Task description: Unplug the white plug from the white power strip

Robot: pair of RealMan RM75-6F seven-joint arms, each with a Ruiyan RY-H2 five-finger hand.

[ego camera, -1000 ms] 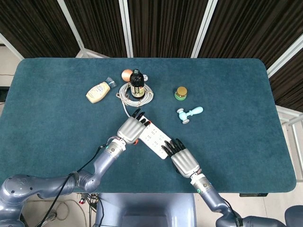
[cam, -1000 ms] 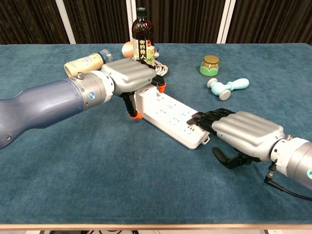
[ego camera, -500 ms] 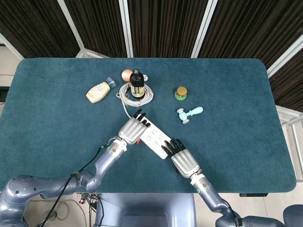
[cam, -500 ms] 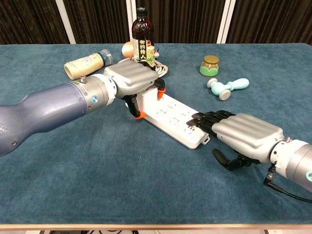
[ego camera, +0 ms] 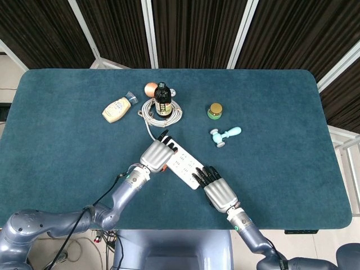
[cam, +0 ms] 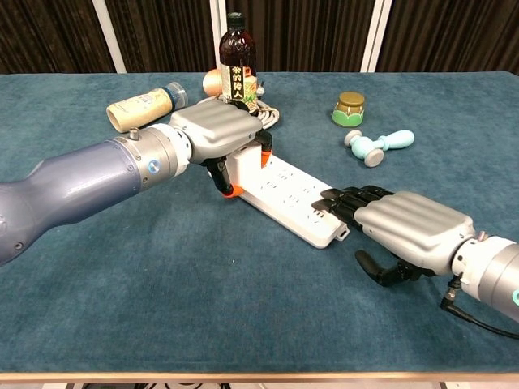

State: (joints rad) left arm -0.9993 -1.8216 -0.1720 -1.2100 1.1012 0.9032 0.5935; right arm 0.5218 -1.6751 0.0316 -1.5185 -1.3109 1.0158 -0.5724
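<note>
Here's the white power strip (cam: pixel 285 198) lying diagonally on the teal surface (cam: pixel 162 275), and both robot hands are on it. The left robot hand (cam: pixel 219 130) covers the far end, fingers curled down over where the white plug sits; the plug itself shows between thumb and fingers, but whether the fingers are truly clamped on it, I cannot tell. The right robot hand (cam: pixel 405 227) lies flat, fingertips (cam: pixel 336 201) pressing the near end, holding nothing.

Now the risks. If the left grip has caught the strip's body rather than the plug, a pull probably lifts the whole strip. The right hand only pins the very tip, so the strip may well pivot or slide from under it. And just behind stands a dark bottle (cam: pixel 238 65) inside the coiled white cable (ego camera: pixel 160 111); a jerk could tug that cord and topple it.
</note>
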